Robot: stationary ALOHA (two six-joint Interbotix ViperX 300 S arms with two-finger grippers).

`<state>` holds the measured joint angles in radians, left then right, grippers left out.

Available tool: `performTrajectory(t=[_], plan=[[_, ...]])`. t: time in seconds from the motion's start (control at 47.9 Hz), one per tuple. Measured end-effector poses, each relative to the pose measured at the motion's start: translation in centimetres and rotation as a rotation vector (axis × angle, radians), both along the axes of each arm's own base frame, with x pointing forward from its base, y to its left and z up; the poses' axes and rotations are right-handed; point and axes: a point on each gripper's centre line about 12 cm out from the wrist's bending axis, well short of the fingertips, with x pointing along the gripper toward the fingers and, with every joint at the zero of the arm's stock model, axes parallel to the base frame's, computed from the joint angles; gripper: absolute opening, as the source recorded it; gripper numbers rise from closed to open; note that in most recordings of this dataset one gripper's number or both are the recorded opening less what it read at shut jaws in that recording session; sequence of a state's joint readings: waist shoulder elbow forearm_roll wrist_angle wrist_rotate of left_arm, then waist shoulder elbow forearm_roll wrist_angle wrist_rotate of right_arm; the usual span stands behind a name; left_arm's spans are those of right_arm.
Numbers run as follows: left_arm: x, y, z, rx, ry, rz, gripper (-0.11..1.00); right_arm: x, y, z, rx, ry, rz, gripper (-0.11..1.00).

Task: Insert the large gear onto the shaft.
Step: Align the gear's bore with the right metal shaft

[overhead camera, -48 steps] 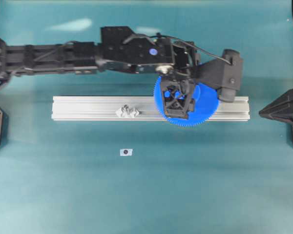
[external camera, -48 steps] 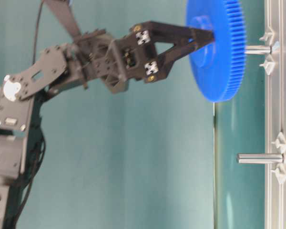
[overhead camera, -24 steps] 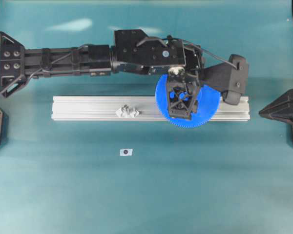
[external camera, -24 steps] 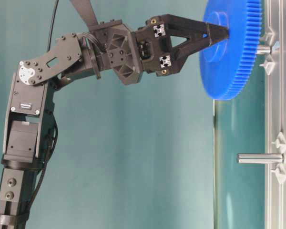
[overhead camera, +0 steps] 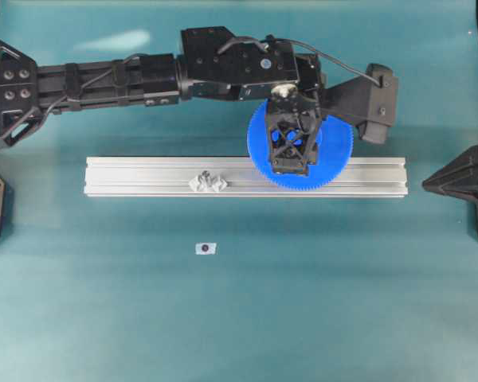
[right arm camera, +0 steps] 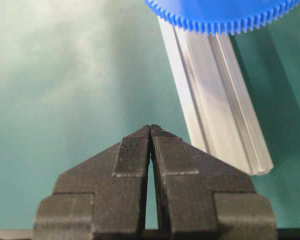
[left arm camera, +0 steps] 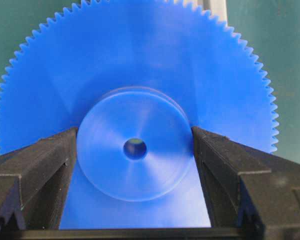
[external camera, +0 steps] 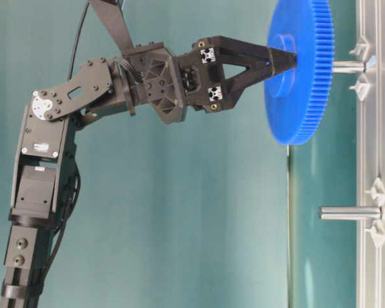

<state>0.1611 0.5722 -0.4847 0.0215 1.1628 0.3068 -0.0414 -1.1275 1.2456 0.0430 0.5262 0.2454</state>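
1. One step in hand: left claw (external camera: 283, 59) clamped the large gear (external camera: 300, 70) by its hub, just off the shaft (external camera: 348, 65) tip near the rail (overhead camera: 143, 176) right end.
2. Right claw (right arm camera: 150, 131) closed, empty.
3. Next likely: centre bore on pin, push down.

Toothed blue large gear (external camera: 300, 70) hangs clear above the silvery shaft (external camera: 348, 66).
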Motion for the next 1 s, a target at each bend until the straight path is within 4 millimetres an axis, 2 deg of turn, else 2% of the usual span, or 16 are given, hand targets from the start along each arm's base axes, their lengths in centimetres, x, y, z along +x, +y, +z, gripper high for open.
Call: performTrajectory(t=[0.334, 0.522, 0.71, 1.002], plan=[[-0.7, -1.0, -0.2, -0.012, 0.018, 0.014, 0.76, 0.0, 0.0, 0.0, 0.001, -0.002, -0.003, 0.08], [-0.3, -2.4, -0.2, -0.005, -0.009, -0.01, 0.76, 0.1, 0.0, 0.1, 0.001, -0.008, -0.003, 0.08], [-0.2, -3.0, -0.3, -0.006, -0.011, -0.022, 0.76, 0.1, 0.0, 0.1, 0.001, -0.006, -0.003, 0.08], [-0.2, -2.2, -0.4, -0.01, -0.013, -0.007, 0.76, 0.1, 0.0, 0.1, 0.002, -0.008, -0.002, 0.08]])
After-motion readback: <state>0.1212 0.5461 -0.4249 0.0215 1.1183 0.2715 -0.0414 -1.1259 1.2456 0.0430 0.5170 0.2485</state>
